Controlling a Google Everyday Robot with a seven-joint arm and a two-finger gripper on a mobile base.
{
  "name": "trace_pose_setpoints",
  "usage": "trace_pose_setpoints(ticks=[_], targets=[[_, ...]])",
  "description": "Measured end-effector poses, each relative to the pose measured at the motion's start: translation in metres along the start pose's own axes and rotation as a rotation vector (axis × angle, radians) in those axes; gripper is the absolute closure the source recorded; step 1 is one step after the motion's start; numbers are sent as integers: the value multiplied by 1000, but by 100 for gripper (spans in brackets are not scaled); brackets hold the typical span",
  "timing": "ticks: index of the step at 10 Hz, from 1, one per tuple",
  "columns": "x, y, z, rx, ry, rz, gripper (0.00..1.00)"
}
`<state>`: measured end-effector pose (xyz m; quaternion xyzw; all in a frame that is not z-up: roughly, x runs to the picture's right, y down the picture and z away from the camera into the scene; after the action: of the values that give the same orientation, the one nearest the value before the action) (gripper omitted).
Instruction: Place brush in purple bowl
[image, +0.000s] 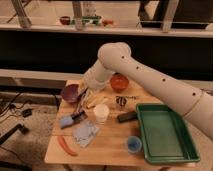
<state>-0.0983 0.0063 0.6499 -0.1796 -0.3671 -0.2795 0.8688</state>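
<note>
Wooden table (110, 146) | tool (84, 95) clenched on brush (78, 114) beside purple bowl (70, 92) | dark wall (50, 50) behind

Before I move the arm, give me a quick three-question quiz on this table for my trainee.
1. True or false: the gripper is at the purple bowl's rim, at the table's back left in view, shut on the brush.
2. Which lies nearest the green tray? A) orange-red bowl B) black block C) white cup
3. What colour is the small cup near the table's front edge?
Key: 1 true; 2 B; 3 blue.
</note>
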Motion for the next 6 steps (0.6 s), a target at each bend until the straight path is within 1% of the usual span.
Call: trace_pose_setpoints(ticks=[6], targets=[[2,-1,0,0,2,0,84]])
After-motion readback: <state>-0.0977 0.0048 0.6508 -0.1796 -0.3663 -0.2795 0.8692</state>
